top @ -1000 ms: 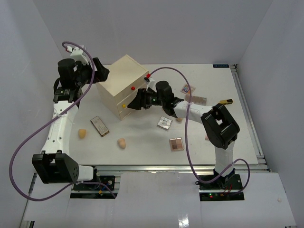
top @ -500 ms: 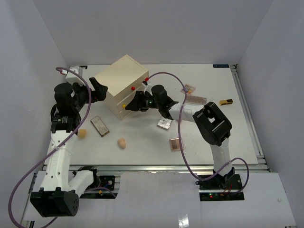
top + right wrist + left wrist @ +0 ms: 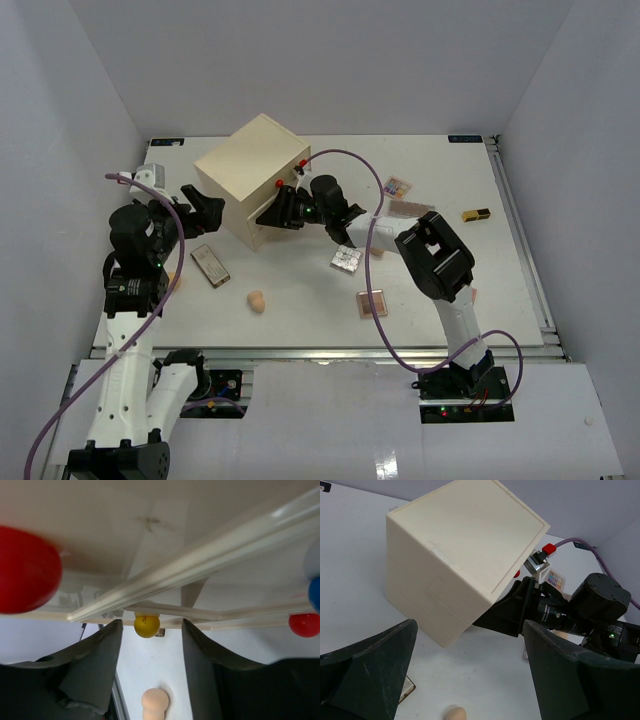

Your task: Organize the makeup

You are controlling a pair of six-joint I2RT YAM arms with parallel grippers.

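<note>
The cream drawer chest [image 3: 250,175] stands at the back left. My right gripper [image 3: 278,212] is open at its front, and its jaws straddle the yellow knob [image 3: 147,626] without closing on it. My left gripper [image 3: 205,205] is open and empty beside the chest's left side [image 3: 465,555]. The makeup lies loose on the table: a dark palette [image 3: 210,265], a peach sponge [image 3: 257,300], a silver palette [image 3: 346,260], a brown palette [image 3: 372,303], a pink palette [image 3: 398,186] and a black-gold lipstick [image 3: 476,214].
Red knobs [image 3: 25,570] and a blue knob [image 3: 315,592] are on the chest front. The right arm's purple cable [image 3: 350,160] arcs over the table. White walls close in the left, back and right. The table's near edge has a metal rail [image 3: 330,350].
My left arm has swung back toward the near left, its gripper now lower beside the chest. My right gripper has moved left along the chest front to the yellow knob.
</note>
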